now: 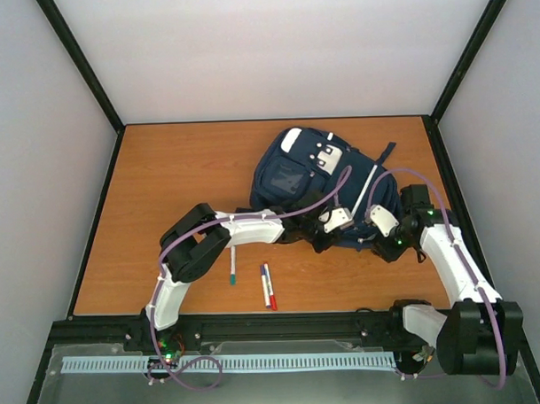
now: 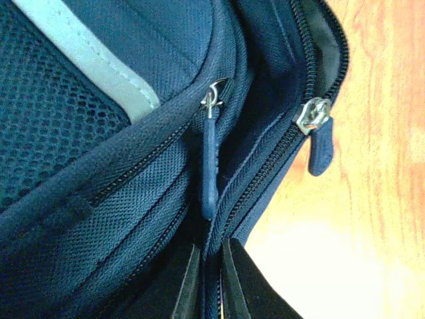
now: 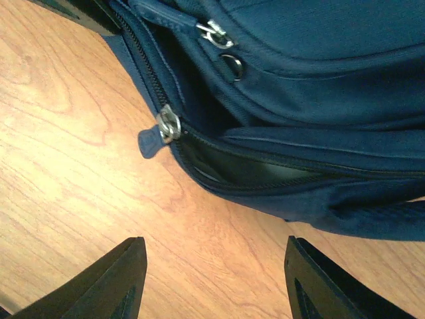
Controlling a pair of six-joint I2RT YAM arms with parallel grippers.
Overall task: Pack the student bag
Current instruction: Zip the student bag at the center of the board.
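A wooden table (image 1: 181,187) fills an enclosure of pale walls (image 1: 274,51) edged with black frame bars. The student bag (image 1: 313,178), a large navy backpack with white-grey patches and a thin white stripe, lies on the far right half of the table, its zipped side facing the arms.

On the bare wood near the front edge, well apart from the bag, lie three pens. A teal-tipped pen (image 1: 232,265) is on the left. A blue pen (image 1: 265,285) and a red-tipped pen (image 1: 271,289) lie just beside each other to its right. All three sit under the left arm's reach, in front of the bag.

The bag's main zip gapes, showing dark lining. A silver slider with a short blue tab (image 3: 159,133) hangs at the opening's edge over the wood. A long blue pull (image 2: 209,166) hangs from a second zip beside it.

The left arm (image 1: 227,230) bends from its base at the lower left and stretches rightward across the table to the bag's near edge. The right arm (image 1: 454,258) rises from the lower right base and angles inward to the same edge. Purple cables loop along both.

The left gripper (image 2: 211,249) has its dark fingers nearly together, pinching the bag's zip seam. The right gripper (image 3: 214,246) holds its fingers wide apart over bare wood, just short of the bag, gripping nothing.
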